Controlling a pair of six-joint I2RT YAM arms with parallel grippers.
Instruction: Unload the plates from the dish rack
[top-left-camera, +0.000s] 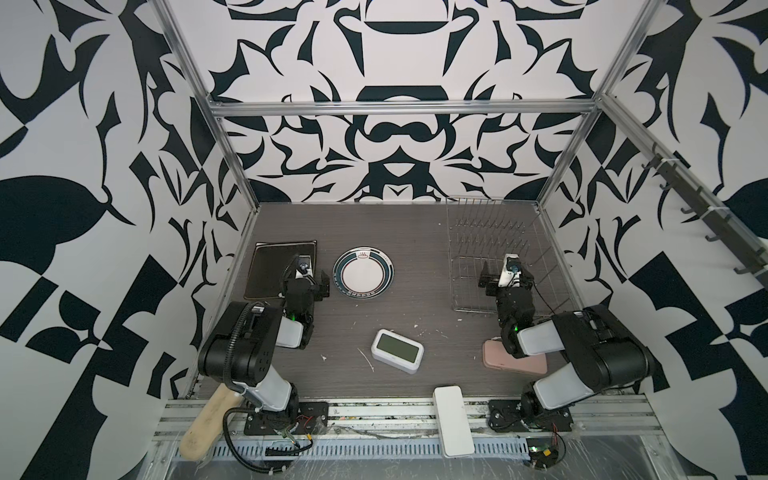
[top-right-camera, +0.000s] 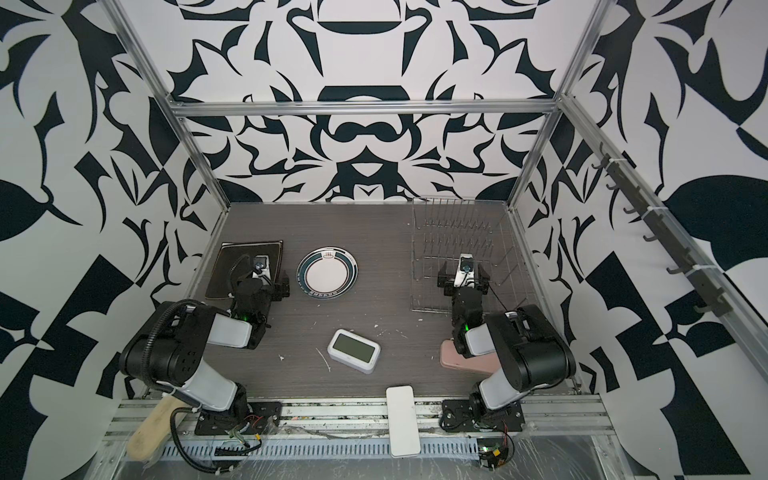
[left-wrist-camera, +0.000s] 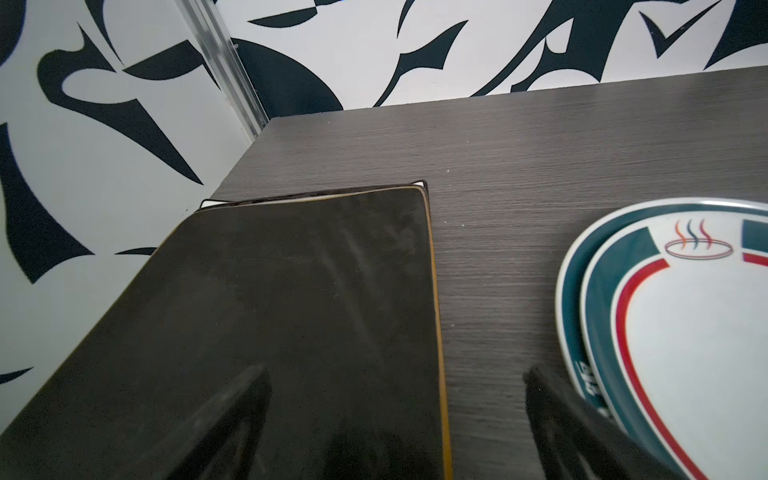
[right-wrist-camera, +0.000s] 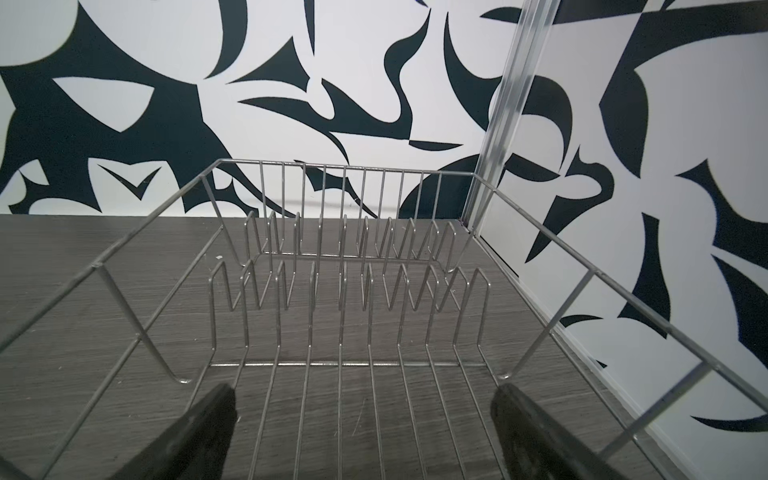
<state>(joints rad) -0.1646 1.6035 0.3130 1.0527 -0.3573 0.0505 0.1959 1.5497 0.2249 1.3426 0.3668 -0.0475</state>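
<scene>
Grey table (top-left-camera: 415, 249), open middle | rack (right-wrist-camera: 340, 362) in far right corner (close to wall (right-wrist-camera: 665, 249)) | square plates (top-left-camera: 268, 270) stacked far left, round plates (top-left-camera: 363, 272) beside, apart | left gripper (left-wrist-camera: 397, 382) wide over their gap | right gripper (right-wrist-camera: 363, 392) wide over rack

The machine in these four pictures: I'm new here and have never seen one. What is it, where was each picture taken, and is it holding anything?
It is two black robot arms mounted at the front of a grey wood-grain table. Both top views look down from overhead; the other two come from wrist cameras. The left arm's fingers are open by the edge of a stack of square plates, dark one on top, beside round white teal-rimmed plates. The right arm's fingers stand open over the empty silver wire dish rack. A white rectangular digital clock and pink oblong case lie nearby. Nothing is held.
</scene>
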